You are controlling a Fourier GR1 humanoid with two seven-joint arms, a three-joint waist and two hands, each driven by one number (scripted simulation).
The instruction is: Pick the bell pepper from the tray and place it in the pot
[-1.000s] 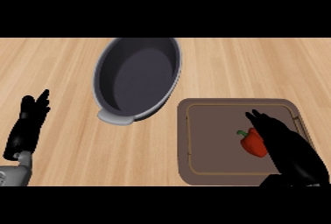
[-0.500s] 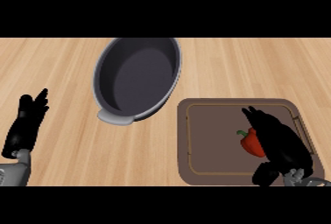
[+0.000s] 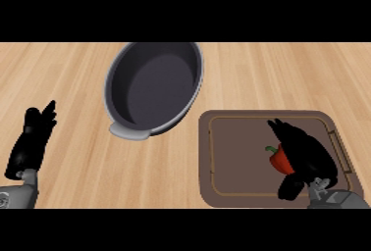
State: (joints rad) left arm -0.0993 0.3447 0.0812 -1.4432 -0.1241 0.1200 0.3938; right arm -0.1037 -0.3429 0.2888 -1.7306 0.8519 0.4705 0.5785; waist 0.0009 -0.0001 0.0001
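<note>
Where the tray (image 3: 217, 191) lies, the right robot hand (image 3: 308, 154) covers the bell pepper (image 3: 279, 160).

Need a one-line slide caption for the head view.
Right hand over the red bell pepper on the brown tray; pot waits.

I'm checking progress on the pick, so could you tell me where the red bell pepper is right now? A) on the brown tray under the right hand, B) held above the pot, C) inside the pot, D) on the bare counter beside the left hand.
A: the bell pepper lies on the tray, partly covered by the right hand; the pot holds nothing.
</note>
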